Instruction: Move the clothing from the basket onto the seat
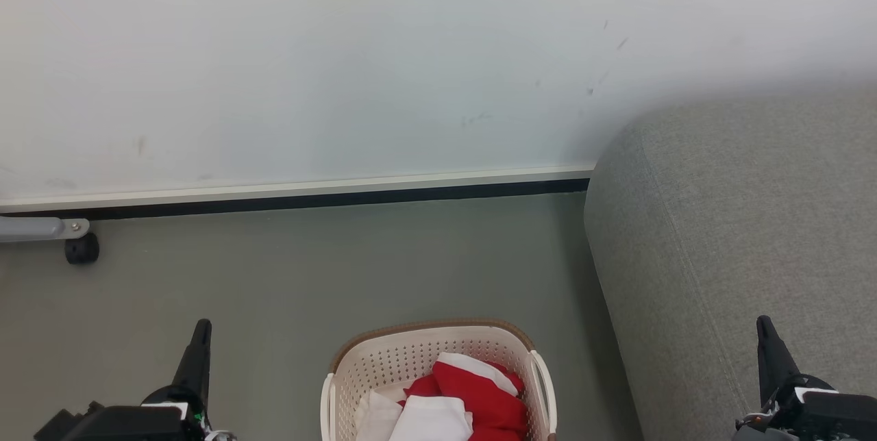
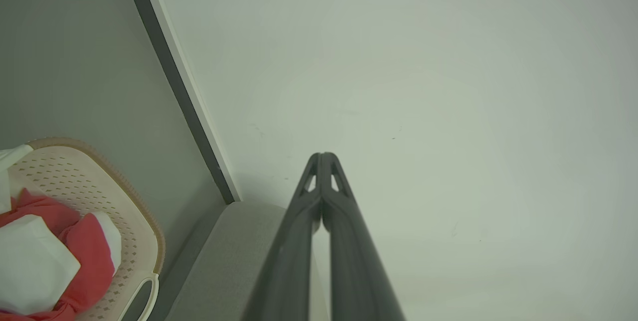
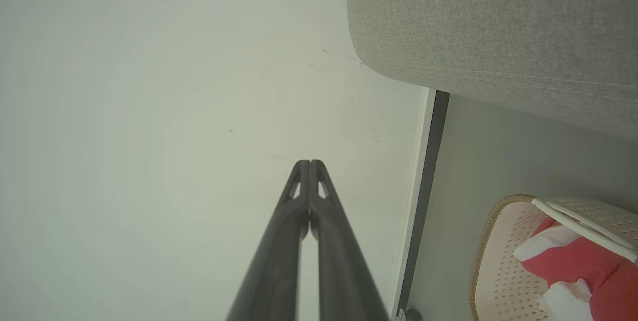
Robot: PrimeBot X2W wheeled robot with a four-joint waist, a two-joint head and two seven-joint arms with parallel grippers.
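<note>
Red and white clothing [image 1: 473,393] fills the basket [image 1: 384,362], left of the seat [image 1: 740,235]. Your left gripper [image 1: 203,326] and right gripper [image 1: 763,323] are pinched closed, empty.

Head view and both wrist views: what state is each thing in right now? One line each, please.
left tool: shut, fingertips together, holding nothing.
right tool: shut, fingertips together, holding nothing.
basket: upright on the floor, loaded.
clothing: red and white, bunched inside the basket, not yet moved.
seat: no clothing on the part in view.
</note>
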